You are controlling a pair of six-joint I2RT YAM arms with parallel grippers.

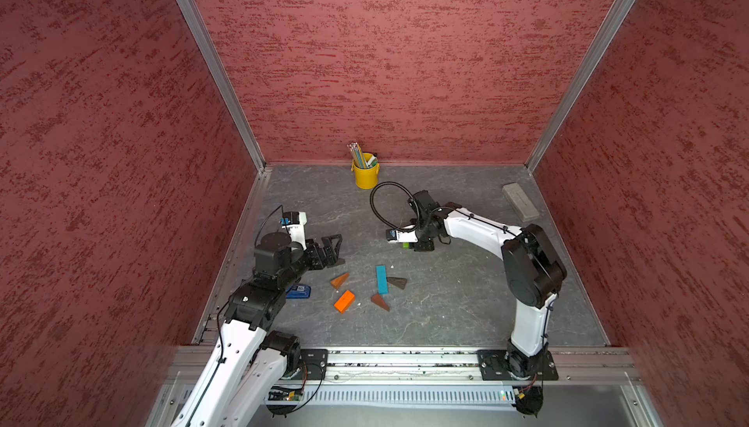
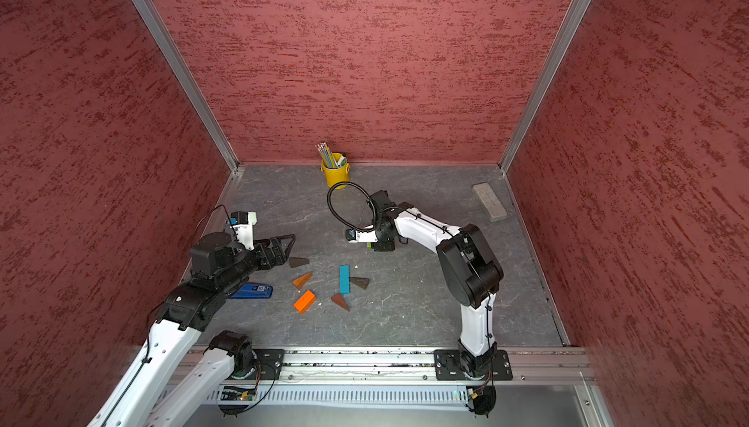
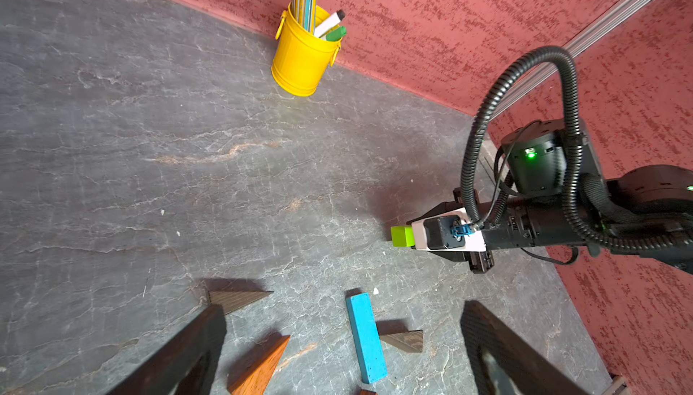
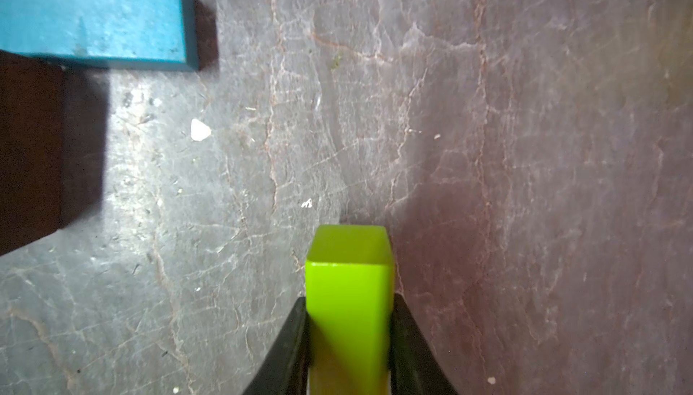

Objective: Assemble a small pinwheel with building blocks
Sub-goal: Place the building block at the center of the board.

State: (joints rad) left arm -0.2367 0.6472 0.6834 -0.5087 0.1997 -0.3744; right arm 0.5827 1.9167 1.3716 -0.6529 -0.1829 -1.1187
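The label on the stapler (image 1: 299, 291) is unreadable; the right wrist view shows the right pincer (image 4: 349, 301) clamping the green block (image 4: 347, 258), a sliver in both top views; the left pincer (image 1: 334, 250) gapes empty.

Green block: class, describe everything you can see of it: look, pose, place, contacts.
The green block is a small, glossy lime-green rectangular bar with slightly rounded edges, like painted wood. The right hand grips it between two black fingers on opposite long sides, one end sticking out beyond them. It sits low over the grey tabletop, apart from the blue bar; whether it touches the table cannot be told.
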